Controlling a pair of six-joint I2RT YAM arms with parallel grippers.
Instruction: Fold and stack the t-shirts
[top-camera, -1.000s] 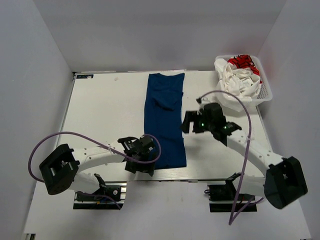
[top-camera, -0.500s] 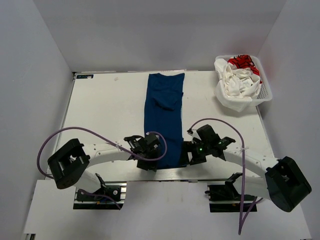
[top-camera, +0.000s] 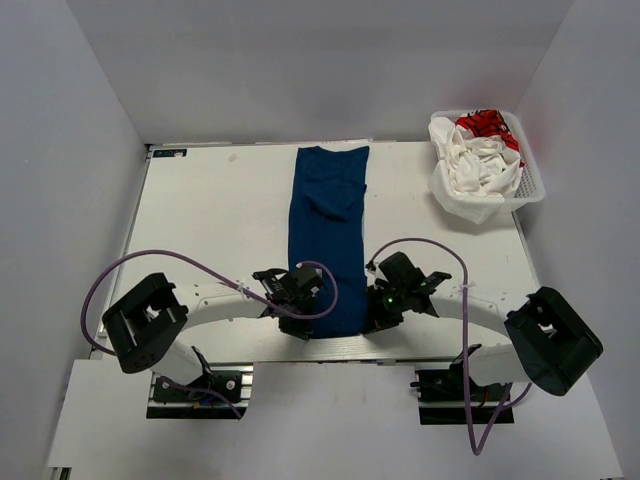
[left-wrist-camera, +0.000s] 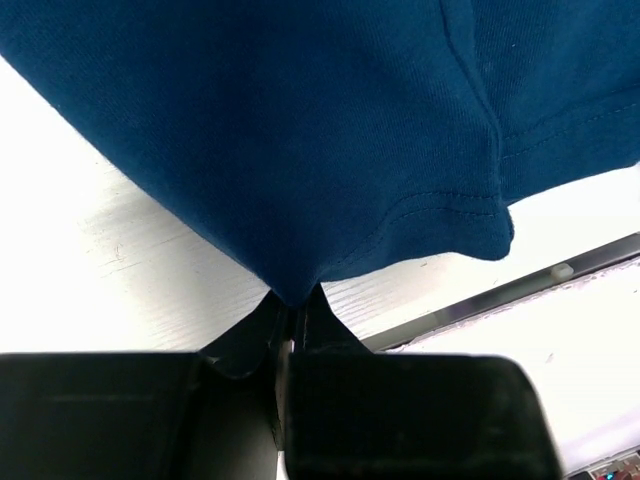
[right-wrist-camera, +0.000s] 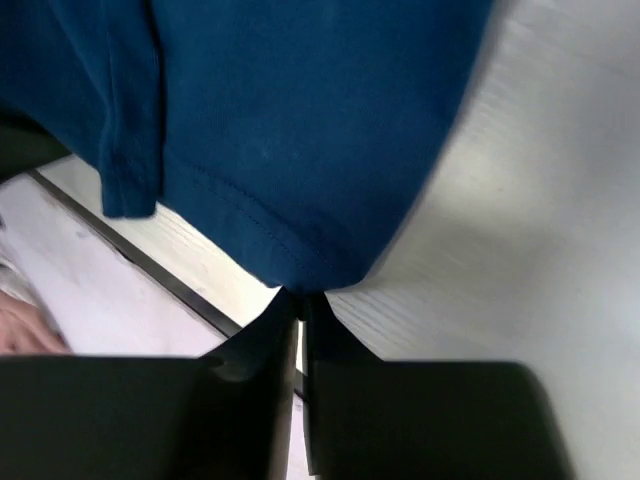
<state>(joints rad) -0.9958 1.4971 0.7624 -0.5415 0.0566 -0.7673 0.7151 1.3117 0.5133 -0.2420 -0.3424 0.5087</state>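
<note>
The blue t-shirt (top-camera: 328, 230) lies folded into a long strip down the middle of the table. My left gripper (top-camera: 303, 322) is shut on its near left hem corner; the wrist view shows blue cloth (left-wrist-camera: 300, 180) pinched at the fingertips of the left gripper (left-wrist-camera: 294, 300). My right gripper (top-camera: 372, 318) is shut on the near right hem corner, where the blue fabric (right-wrist-camera: 300, 130) is nipped by the right gripper (right-wrist-camera: 300, 292). The white t-shirt with red print (top-camera: 478, 155) lies crumpled in the basket at the back right.
A white mesh basket (top-camera: 532, 186) stands at the table's back right corner. The table's near metal edge (top-camera: 330, 342) runs just under both grippers. Purple cables (top-camera: 170, 268) loop over both arms.
Both grippers moved in to the shirt's near hem corners and shut on the cloth. The right arm swung down from the shirt's middle right to the near edge.
</note>
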